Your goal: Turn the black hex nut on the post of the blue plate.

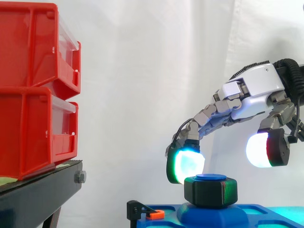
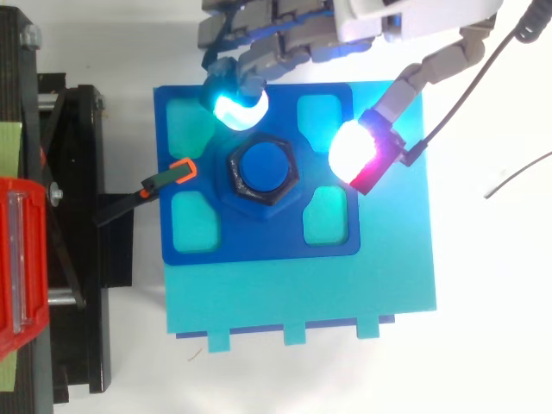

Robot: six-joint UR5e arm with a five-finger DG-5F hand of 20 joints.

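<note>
The black hex nut (image 2: 263, 177) sits on the blue post (image 2: 266, 166) in the middle of the blue plate (image 2: 259, 243). In the side view the nut (image 1: 210, 190) rests low on the post, whose blue top (image 1: 211, 177) shows just above it. My hand (image 1: 256, 90) reaches in from the right above the nut, open. A cyan-glowing fingertip (image 2: 235, 103) hangs close to the nut's far left edge. The white and red thumb pad (image 2: 355, 153) floats to the right of the nut, apart from it. Nothing is held.
Two stacked red bins (image 1: 33, 85) stand on a black stand (image 1: 38, 194) at the left. A black arm with an orange tip (image 2: 177, 172) points at the nut from the left. The plate lies on a teal base (image 2: 302, 293).
</note>
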